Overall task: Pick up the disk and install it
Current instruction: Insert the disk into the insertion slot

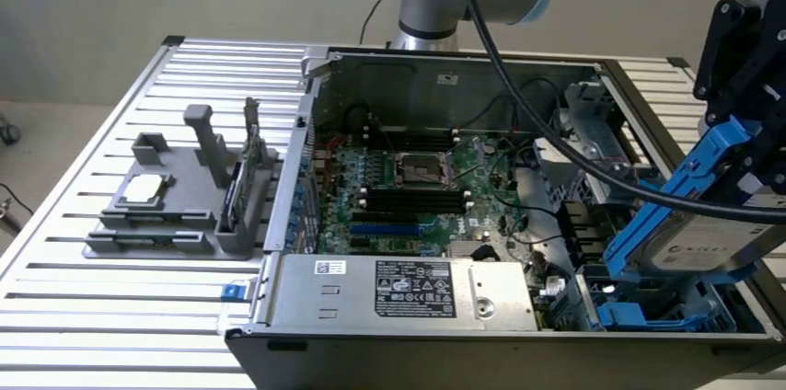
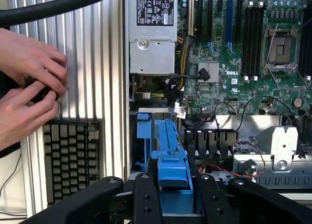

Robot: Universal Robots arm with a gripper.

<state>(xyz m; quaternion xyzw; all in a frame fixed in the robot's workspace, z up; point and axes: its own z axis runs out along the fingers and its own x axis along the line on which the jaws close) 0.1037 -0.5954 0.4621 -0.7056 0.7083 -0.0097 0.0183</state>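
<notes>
- My claw [image 1: 743,146] is clamped on the disk [image 1: 706,243]. In the wrist view its blue carrier [image 2: 171,158] sits between my black fingers [image 2: 146,197].
- In the exterior view the disk hangs tilted, label side showing, at four o'clock from the motherboard [image 1: 411,183].
- It is just above the blue bay [image 1: 645,316] in the open case [image 1: 294,178]; I cannot tell whether they touch.
- The power supply [image 1: 406,289] lies at six o'clock from the motherboard.
- A grey holder [image 1: 184,224] carrying a chip [image 1: 142,189] stands on the bench [image 1: 74,316], at nine o'clock from the case.
- In the wrist view, a person's hands [image 2: 29,63] meet near a keyboard [image 2: 70,158].
</notes>
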